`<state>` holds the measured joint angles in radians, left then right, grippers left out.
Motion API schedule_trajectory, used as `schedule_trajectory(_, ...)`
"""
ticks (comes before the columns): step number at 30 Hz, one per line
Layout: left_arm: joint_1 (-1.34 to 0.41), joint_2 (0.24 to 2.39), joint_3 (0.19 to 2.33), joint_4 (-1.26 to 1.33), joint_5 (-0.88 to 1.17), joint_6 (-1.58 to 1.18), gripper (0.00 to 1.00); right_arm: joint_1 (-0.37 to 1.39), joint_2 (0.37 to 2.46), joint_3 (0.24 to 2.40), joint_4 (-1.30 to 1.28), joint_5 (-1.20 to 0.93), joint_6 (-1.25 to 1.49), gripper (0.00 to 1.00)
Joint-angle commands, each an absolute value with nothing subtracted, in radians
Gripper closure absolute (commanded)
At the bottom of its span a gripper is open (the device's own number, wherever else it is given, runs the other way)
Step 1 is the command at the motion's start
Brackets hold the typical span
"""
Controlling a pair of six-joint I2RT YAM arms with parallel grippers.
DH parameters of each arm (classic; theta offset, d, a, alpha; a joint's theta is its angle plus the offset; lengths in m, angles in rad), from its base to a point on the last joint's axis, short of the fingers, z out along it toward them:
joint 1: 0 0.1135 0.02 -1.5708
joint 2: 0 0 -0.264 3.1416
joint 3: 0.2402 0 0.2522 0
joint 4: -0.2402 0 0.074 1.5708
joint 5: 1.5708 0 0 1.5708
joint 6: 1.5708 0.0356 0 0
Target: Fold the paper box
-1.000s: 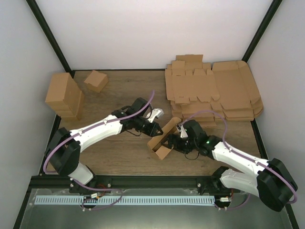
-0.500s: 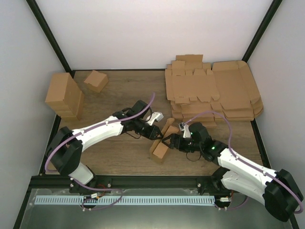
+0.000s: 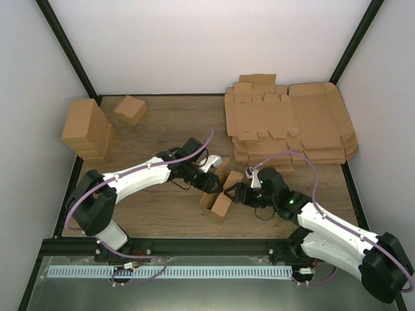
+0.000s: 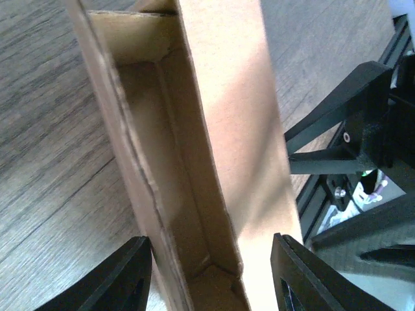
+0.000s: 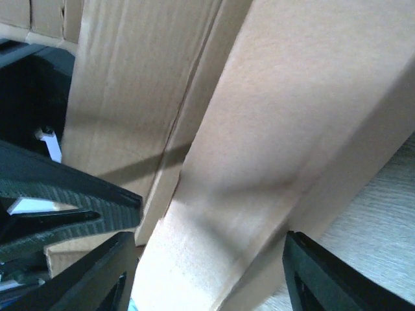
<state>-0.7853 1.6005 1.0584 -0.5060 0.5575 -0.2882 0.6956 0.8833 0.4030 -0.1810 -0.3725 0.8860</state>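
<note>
Paper box (image 3: 221,206), part-folded, between jaws of left gripper (image 3: 211,183) and right gripper (image 3: 228,192), clamping unclear.

White walls (image 3: 194,45) box in a wood-grain table (image 3: 162,123), black posts (image 3: 68,48) at the back corners, a black rail (image 3: 214,246) along its front.

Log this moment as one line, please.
phase: folding; paper box: partly formed; left gripper: straddling box, grip unclear; right gripper: straddling box, grip unclear
</note>
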Motion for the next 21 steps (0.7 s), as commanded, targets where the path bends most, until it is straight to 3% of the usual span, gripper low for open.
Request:
schedule_trajectory(1, -0.790, 1.604, 1.071, -0.447, 0.639, -0.305, 0.47, 0.699, 0.884, 0.416, -0.143, -0.395, 0.894, 0.45)
schedule_trajectory(3, -0.789, 1.600, 1.066, -0.436, 0.662, -0.308, 0.48, 0.699, 0.879, 0.405, -0.113, -0.407, 0.906, 0.58)
schedule_trajectory(6, -0.789, 1.597, 1.060, -0.428, 0.684, -0.310, 0.47, 0.699, 0.877, 0.400, -0.094, -0.406, 0.911, 0.68)
schedule_trajectory(13, -0.799, 1.615, 1.063, -0.479, 0.636, -0.289, 0.40, 0.699, 0.893, 0.370, -0.043, -0.425, 0.944, 0.74)
schedule_trajectory(21, -0.882, 1.696, 1.170, -0.653, 0.462, -0.232, 0.40, 0.699, 0.914, 0.363, -0.024, -0.431, 0.957, 0.75)
